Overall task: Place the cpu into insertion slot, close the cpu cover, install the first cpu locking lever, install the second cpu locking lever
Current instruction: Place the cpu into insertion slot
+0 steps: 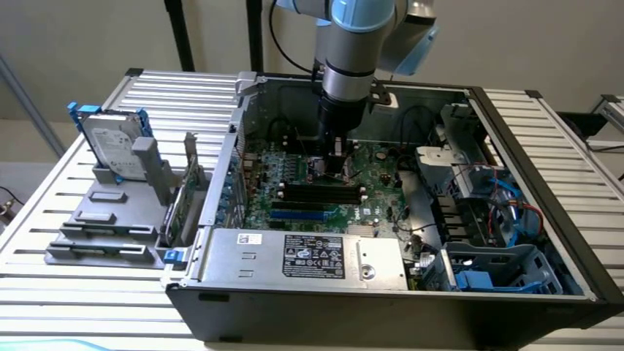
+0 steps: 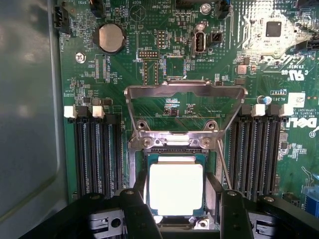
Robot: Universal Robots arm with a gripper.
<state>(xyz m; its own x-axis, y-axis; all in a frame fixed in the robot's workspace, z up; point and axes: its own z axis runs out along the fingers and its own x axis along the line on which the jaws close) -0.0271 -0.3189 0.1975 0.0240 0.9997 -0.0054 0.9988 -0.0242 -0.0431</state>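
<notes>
- Wrist view: the cpu (image 2: 176, 186) is seen clamped by the gripper (image 2: 177, 193), one finger pressed to each opposite edge.
- The cpu is held right at the insertion slot (image 2: 174, 152), framed by its silvery rim; full seating cannot be judged.
- The cpu cover (image 2: 184, 90) is found tilted open beyond the slot.
- Exterior view: the gripper (image 1: 337, 170) is seen low over the green motherboard (image 1: 375, 186).

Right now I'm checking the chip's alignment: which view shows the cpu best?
The wrist view: the cpu shows its whole pale face, square within the insertion slot, with the cpu cover swung open. In the exterior view the gripper stands over that spot and the cpu cannot be made out.
</notes>
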